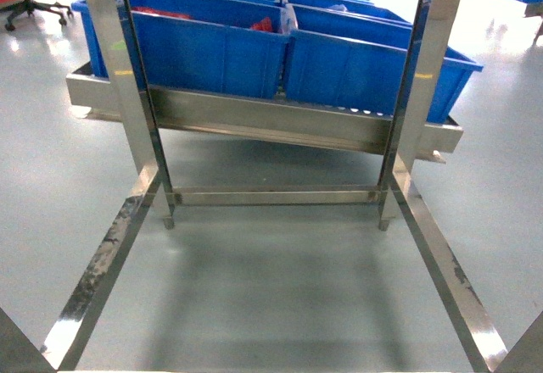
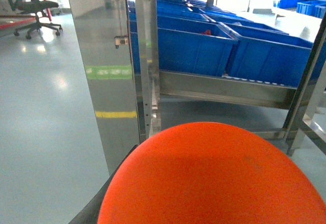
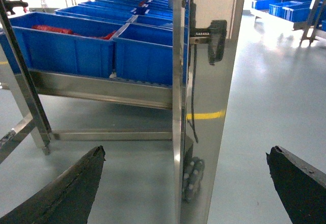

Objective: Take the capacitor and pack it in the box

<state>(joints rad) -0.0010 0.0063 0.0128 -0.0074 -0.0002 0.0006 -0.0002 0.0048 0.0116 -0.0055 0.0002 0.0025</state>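
Blue bins (image 1: 212, 47) are seen on a steel rack (image 1: 271, 123). Right gripper (image 3: 186, 183): fingers (image 3: 66, 188) spread wide, nothing held. Left gripper: hidden by an orange dome (image 2: 211, 175); state cannot be told. Box and capacitor: not seen.

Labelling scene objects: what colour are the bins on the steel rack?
Blue bins, clearest in the head view.
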